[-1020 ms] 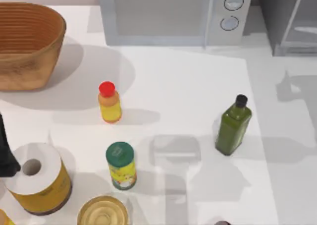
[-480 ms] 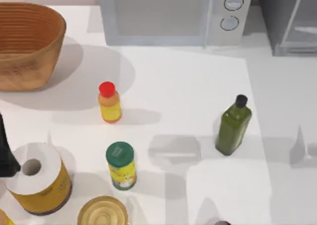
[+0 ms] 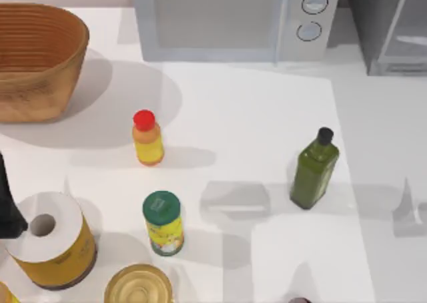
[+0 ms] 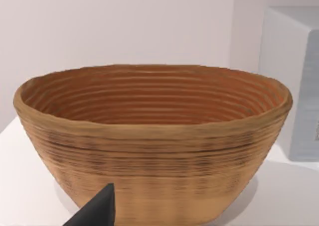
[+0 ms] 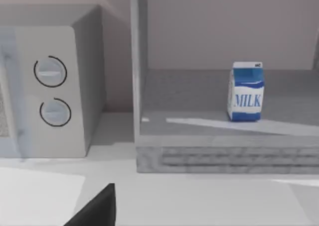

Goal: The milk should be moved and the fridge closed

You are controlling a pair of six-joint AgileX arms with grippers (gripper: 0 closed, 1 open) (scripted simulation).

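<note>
The milk [image 5: 246,92] is a small blue and white carton standing upright on the floor of the fridge [image 5: 140,61], toward the right of the open compartment. In the top view the grey fridge [image 3: 372,29] stands at the table's back right corner, with its front open. A dark part of my right gripper [image 5: 97,209] shows in the right wrist view, well short of the fridge and apart from the milk. My left arm [image 3: 7,203] is parked at the table's left edge, and its gripper [image 4: 97,209] faces the basket.
A light-grey microwave [image 3: 233,19] stands left of the fridge. A woven basket [image 3: 37,59] sits at the back left. On the table are a green bottle [image 3: 313,169], a red-capped orange bottle [image 3: 147,138], a green-lidded can [image 3: 163,223], a paper roll [image 3: 50,239] and a jar [image 3: 138,286].
An arm's shadow on the table's right side has slid toward the front edge. The bottles, the can and my left arm have stayed put.
</note>
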